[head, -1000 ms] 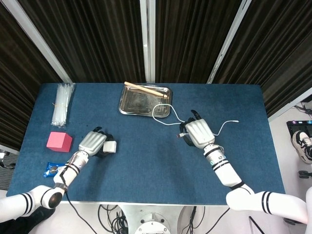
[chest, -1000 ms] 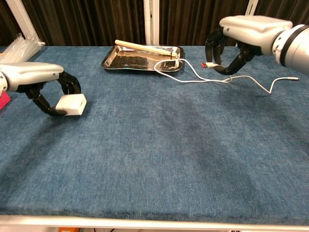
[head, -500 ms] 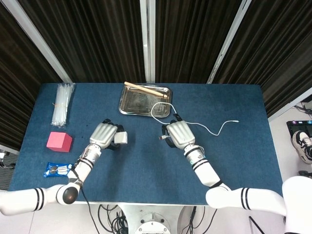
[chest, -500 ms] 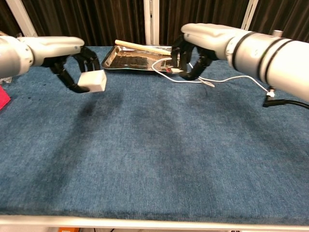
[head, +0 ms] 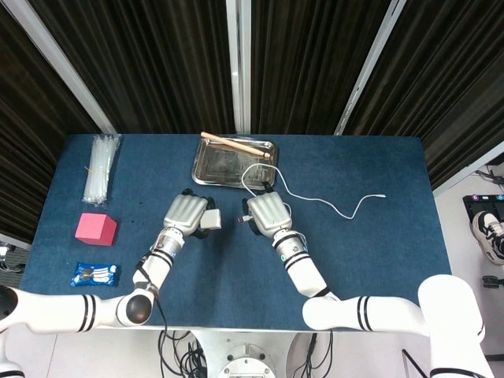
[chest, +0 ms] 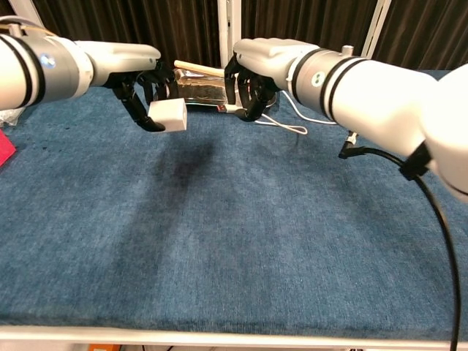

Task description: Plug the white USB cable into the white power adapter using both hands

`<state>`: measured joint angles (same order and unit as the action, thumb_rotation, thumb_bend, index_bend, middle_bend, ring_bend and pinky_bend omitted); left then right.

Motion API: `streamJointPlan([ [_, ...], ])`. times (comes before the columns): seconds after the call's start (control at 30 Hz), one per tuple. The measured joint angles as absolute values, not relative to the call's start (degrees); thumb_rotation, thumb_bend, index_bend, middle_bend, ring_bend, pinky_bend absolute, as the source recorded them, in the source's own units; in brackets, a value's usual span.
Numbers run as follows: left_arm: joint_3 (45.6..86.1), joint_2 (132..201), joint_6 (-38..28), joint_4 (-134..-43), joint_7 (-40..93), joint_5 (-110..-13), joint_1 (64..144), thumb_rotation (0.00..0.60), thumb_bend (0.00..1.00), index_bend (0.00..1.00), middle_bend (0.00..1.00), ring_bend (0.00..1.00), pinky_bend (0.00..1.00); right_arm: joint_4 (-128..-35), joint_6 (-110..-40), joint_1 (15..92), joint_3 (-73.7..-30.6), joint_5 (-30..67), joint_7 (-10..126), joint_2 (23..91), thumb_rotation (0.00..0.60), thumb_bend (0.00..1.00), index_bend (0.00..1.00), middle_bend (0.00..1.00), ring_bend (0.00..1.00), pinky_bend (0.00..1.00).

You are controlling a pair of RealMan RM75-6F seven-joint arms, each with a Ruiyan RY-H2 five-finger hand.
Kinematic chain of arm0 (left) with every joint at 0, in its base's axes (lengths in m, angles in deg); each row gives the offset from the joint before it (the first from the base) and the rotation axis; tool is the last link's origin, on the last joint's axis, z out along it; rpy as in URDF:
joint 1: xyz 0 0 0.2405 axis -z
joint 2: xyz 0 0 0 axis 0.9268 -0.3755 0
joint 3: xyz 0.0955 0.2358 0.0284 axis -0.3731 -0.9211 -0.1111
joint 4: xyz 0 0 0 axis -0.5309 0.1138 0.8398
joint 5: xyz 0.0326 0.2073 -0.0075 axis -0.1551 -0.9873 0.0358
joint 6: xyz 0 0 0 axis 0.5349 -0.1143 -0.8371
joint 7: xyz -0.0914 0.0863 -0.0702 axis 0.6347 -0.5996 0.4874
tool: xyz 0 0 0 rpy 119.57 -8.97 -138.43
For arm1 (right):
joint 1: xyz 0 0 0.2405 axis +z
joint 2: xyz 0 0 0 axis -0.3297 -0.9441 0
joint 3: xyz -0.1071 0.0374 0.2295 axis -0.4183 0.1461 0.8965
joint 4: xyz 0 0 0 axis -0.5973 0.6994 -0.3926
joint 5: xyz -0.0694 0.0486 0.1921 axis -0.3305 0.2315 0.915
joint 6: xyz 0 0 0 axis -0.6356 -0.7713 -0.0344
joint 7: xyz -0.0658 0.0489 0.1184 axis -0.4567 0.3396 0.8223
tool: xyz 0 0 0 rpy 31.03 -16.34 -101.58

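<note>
My left hand (head: 187, 214) holds the white power adapter (head: 211, 220) above the blue table, near its middle. In the chest view the adapter (chest: 168, 115) hangs under the left hand (chest: 135, 73), pinched from behind. My right hand (head: 268, 214) pinches the USB plug (head: 244, 220) of the white cable (head: 331, 206), with the plug pointing at the adapter. In the chest view a short gap separates the plug (chest: 225, 108) from the adapter, and the right hand (chest: 252, 73) is level with it. The cable trails back over the tray's edge and off to the right.
A metal tray (head: 213, 169) with a wooden stick (head: 236, 144) across it sits just behind both hands. At the left of the table lie a bundle of clear tubes (head: 101, 167), a pink block (head: 96, 228) and a blue packet (head: 94, 273).
My left hand has lifted, and both hands have moved inward toward the table's middle. The adapter and the plug are now much closer together, and the cable has been dragged left with the right hand.
</note>
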<state>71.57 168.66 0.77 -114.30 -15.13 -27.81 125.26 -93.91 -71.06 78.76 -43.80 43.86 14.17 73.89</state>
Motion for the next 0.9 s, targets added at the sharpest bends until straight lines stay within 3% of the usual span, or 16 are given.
streamJointPlan([
  [0.9, 71.95, 171.12, -4.26, -114.63, -19.99, -19.03, 131.72, 0.6, 0.22, 0.44, 0.46, 0.32, 0.17, -87.8, -72.91, 82.53, -41.89, 48.39, 12.25, 80.03, 0.6, 0.39, 0.6, 0.52, 0.35, 0.11],
])
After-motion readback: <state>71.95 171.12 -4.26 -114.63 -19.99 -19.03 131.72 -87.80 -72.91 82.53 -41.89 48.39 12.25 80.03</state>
